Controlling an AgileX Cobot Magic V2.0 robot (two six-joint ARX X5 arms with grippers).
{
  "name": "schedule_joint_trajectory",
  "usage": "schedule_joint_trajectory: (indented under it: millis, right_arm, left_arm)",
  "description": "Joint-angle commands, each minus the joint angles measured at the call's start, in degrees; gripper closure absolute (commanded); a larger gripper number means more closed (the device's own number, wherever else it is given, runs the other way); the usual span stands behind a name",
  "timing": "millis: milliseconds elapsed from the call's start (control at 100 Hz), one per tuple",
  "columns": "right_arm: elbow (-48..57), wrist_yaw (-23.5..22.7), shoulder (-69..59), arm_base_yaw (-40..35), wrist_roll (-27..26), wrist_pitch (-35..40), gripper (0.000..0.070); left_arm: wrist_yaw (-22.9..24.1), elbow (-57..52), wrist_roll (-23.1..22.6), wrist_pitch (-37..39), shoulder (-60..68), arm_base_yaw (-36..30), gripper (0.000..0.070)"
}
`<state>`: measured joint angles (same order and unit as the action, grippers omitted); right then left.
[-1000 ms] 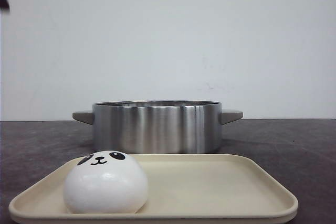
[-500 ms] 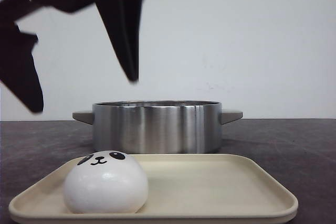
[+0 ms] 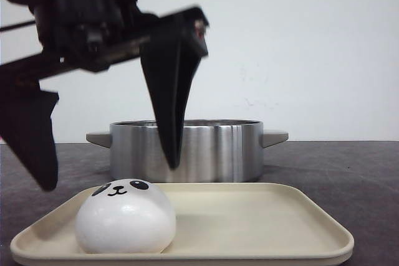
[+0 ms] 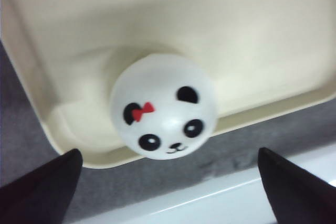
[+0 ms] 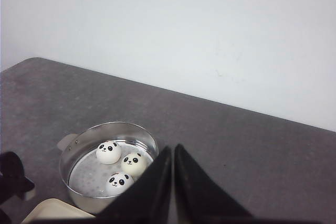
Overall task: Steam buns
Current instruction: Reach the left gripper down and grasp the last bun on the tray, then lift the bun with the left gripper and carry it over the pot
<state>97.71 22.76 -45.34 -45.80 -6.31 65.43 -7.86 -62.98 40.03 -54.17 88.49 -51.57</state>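
One white panda bun (image 3: pixel 124 217) with a red bow (image 4: pixel 163 106) sits at the left end of the beige tray (image 3: pixel 262 222). My left gripper (image 3: pixel 110 177) is open and empty just above it, with one black finger on each side and clear of it; the left wrist view shows the gripper (image 4: pixel 168 152) wide open over the bun. Three more panda buns (image 5: pixel 108 152) (image 5: pixel 134 163) (image 5: pixel 118 182) lie inside the steel pot (image 5: pixel 79 142). My right gripper (image 5: pixel 172 149) is shut and empty, high above the table to the right of the pot.
The steel pot (image 3: pixel 187 151) with two side handles stands right behind the tray (image 4: pixel 31 77). The table (image 3: pixel 349 172) is dark grey with a white wall behind. The tray's corner (image 5: pixel 52 211) and part of the left arm (image 5: pixel 10 177) show in the right wrist view.
My left gripper has come down into the front view from the upper left and now straddles the space above the bun on the tray, still open. Bun, tray and pot have not moved.
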Motion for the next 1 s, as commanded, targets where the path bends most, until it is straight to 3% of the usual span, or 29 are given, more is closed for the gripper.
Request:
schedule_joint_trajectory:
  millis: [0,320,420,640,810,990]
  right_arm:
    - [0.9,0.2,-0.2,-0.6,-0.8,0.0,0.0700]
    - [0.9,0.2,-0.2,-0.6,-0.8,0.9,0.0700]
    - [0.9,0.2,-0.2,-0.6,-0.7,1.0,0.0700]
    - [0.9,0.2,-0.2,-0.6,-0.7,1.5,0.0700]
    - [0.9,0.2,-0.2,-0.6,-0.5,2.8,0.0700]
    - [0.9,0.3,-0.2,-0.6,-0.5,3.7,0.0700]
  left_arm:
    - [-0.3,-0.5,0.1,0.2,1.7,-0.7,0.0000]
    - [-0.3,-0.5,0.6,3.8,4.2,-1.0,0.0000]
    - [-0.3,-0.5,0.6,3.9,4.9,-1.0,0.0076]
    - [-0.3,-0.5,0.6,4.5,7.1,-1.0,0.0086]
    - [0.1,-0.5,0.5,4.5,7.8,-1.0,0.0348]
    - [0.6,-0.5,-0.2,4.4,7.8,-1.0,0.0487]
